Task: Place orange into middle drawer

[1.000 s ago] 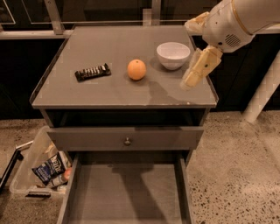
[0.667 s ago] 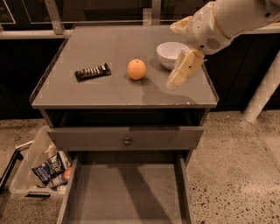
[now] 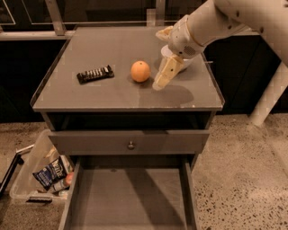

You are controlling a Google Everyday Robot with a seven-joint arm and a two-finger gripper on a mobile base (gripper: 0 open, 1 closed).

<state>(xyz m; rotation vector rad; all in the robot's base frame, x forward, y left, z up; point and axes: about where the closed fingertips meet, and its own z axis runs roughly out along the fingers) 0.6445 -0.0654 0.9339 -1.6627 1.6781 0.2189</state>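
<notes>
The gripper (image 3: 160, 58) is seen at the end of the arm (image 3: 234, 13), with the grey cabinet top (image 3: 103, 95) below it. Its fingers (image 3: 164, 73) are made of a pale tan, slightly yellowed material, long and flat-sided, narrowing to blunt tips. They appear to be spread apart, though the upper one is only partly seen. Behind them a rounded off-white wrist housing is fitted, crossed by a thin dark seam. Further back, the arm is formed of thick, smooth white shells.
</notes>
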